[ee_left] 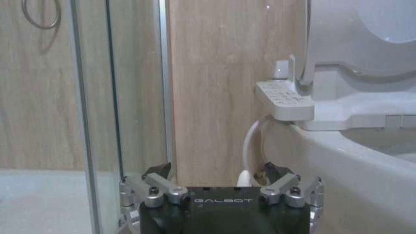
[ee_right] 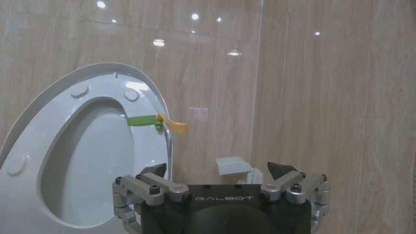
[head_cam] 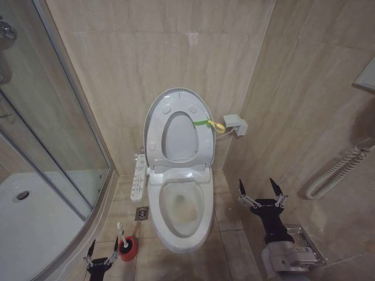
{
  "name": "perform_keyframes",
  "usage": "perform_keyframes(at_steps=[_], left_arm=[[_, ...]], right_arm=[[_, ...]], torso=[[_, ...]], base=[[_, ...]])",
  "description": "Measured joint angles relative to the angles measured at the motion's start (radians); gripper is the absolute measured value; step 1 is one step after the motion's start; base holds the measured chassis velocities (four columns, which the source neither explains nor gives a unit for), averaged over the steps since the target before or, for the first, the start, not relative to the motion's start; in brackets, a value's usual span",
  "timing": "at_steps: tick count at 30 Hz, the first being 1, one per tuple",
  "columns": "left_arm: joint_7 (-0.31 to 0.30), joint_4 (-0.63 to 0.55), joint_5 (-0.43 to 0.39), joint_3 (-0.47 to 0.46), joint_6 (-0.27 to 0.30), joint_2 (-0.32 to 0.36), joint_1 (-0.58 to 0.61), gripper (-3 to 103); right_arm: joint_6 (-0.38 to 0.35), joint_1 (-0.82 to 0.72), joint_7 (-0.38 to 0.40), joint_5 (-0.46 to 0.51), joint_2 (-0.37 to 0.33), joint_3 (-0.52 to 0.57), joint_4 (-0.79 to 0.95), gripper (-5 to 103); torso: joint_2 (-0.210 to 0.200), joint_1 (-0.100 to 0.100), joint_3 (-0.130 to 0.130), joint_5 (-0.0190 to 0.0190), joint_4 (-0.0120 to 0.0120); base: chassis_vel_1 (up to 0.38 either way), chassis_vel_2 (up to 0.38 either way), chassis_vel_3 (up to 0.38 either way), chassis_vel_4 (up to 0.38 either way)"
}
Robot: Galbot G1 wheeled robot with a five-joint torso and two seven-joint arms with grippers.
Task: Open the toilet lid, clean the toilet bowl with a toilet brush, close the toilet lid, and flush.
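Toilet lid [head_cam: 153, 126] up, stained toilet bowl [head_cam: 183, 209] exposed; left claw [head_cam: 102, 250] spread empty beside the toilet brush [head_cam: 121, 232], right claw [head_cam: 261, 189] wide, empty.

Everything here is pointing to a small home or hotel bathroom. A white toilet [head_cam: 179, 205] is sitting against beige tiled walls [head_cam: 176, 52], with a control panel [head_cam: 139, 177] hanging at its side. A curved glass shower door [head_cam: 53, 129] is closing off the white shower tray [head_cam: 35, 222], a floor drain [head_cam: 142, 213] is lying in the tiled floor, and a white coiled cord [head_cam: 337, 172] is hanging on the wall.
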Motion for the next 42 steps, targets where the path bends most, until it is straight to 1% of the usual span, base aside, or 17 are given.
perform_keyframes(at_steps=[6, 9, 12, 17, 19, 25, 26, 32, 34, 40, 42], left_arm=[[0.002, 0.006, -0.005, 0.020, 0.001, -0.012, 0.003, 97], [0.008, 0.010, 0.007, 0.032, -0.002, -0.030, 0.008, 97], [0.010, 0.027, 0.010, 0.034, -0.004, -0.031, 0.002, 96], [0.017, 0.066, -0.003, 0.035, -0.006, -0.012, -0.024, 96], [0.020, 0.076, -0.008, 0.035, -0.006, -0.008, -0.031, 97], [0.049, 0.139, -0.025, 0.038, -0.015, 0.013, -0.071, 97], [0.057, 0.155, -0.028, 0.044, -0.015, 0.016, -0.082, 95], [0.084, 0.210, -0.032, 0.055, -0.013, 0.023, -0.128, 95], [0.087, 0.225, -0.032, 0.056, -0.013, 0.024, -0.141, 93], [0.097, 0.282, -0.030, 0.052, -0.013, 0.037, -0.185, 93], [0.108, 0.315, -0.029, 0.050, -0.017, 0.046, -0.213, 92]], right_arm=[[0.000, 0.000, 0.000, 0.000, 0.000, 0.000, 0.000, 100], [0.000, 0.000, 0.000, 0.000, 0.000, 0.000, 0.000, 100], [0.000, 0.000, 0.000, 0.000, 0.000, 0.000, 0.000, 100], [0.000, 0.000, 0.000, 0.000, 0.000, 0.000, 0.000, 100], [0.000, 0.000, 0.000, 0.000, 0.000, 0.000, 0.000, 100], [0.000, 0.000, 0.000, 0.000, 0.000, 0.000, 0.000, 100], [0.000, 0.000, 0.000, 0.000, 0.000, 0.000, 0.000, 100], [0.000, 0.000, 0.000, 0.000, 0.000, 0.000, 0.000, 100], [0.000, 0.000, 0.000, 0.000, 0.000, 0.000, 0.000, 100], [0.000, 0.000, 0.000, 0.000, 0.000, 0.000, 0.000, 100], [0.000, 0.000, 0.000, 0.000, 0.000, 0.000, 0.000, 100]], torso=[[0.000, 0.000, 0.000, -0.0001, 0.0001], [0.000, 0.000, 0.000, -0.0001, 0.0001], [0.000, 0.000, 0.000, -0.0003, 0.0001], [0.000, 0.000, 0.000, -0.0002, 0.0001], [0.000, 0.000, 0.000, -0.0002, 0.0001], [0.000, 0.000, 0.000, -0.0002, 0.0001], [0.000, 0.000, 0.000, -0.0002, 0.0001], [0.000, 0.000, 0.000, -0.0003, 0.0000], [0.000, 0.000, 0.000, -0.0002, 0.0000], [0.000, 0.000, 0.000, -0.0002, 0.0001], [0.000, 0.000, 0.000, -0.0003, 0.0000]], base=[[0.000, 0.000, 0.000, 0.000], [0.000, 0.000, 0.000, 0.000], [0.000, 0.000, 0.000, 0.000], [0.000, 0.000, 0.000, 0.000], [0.000, 0.000, 0.000, 0.000], [0.000, 0.000, 0.000, 0.000], [0.000, 0.000, 0.000, 0.000], [0.000, 0.000, 0.000, 0.000], [0.000, 0.000, 0.000, 0.000], [0.000, 0.000, 0.000, 0.000], [0.000, 0.000, 0.000, 0.000]])
